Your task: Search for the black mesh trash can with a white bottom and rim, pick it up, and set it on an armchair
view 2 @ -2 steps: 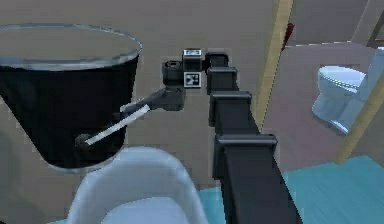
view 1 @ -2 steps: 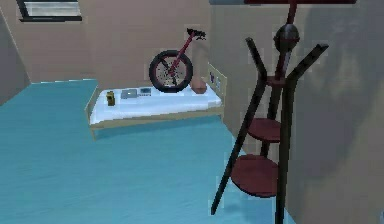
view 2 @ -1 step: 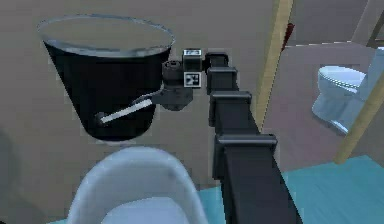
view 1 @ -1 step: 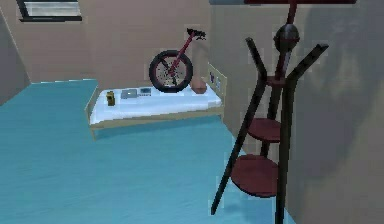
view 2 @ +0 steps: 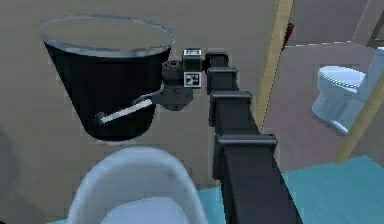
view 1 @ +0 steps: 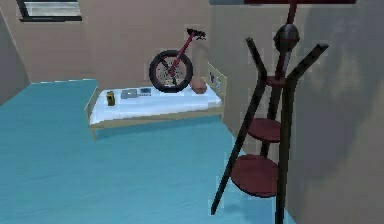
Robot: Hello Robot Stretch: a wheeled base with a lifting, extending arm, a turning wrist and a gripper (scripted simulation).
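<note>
Trash can, black with a pale rim, hangs at the far end of the arm, clear of every surface, with bare wall behind it. The gripper holds it low on one side; how the 2 fingers stand on it I cannot tell. Just below the can is the rounded back of a pale chair, probably the armchair the task means.

Risks, as I judge them:
- The can is wide and is held off-centre, so it could tilt or swing on any quick move and slip free.
- The chair's shell is curved. If the can is let go over the back edge and not over the seat, it could tip, roll and drop to the floor.
- Letting go from too high could make so light a can bounce out.
- The wooden door frame stands close beside the arm, with a toilet past it; turning the base carelessly could knock the arm or the can against the frame.

In the forward view, a bed with a wheel on it and a dark coat stand lie well apart from this work.

Writing: none can be read. The 2 white squares on the wrist carry only black marks, and the small things on the bed are too small to show any label.
</note>
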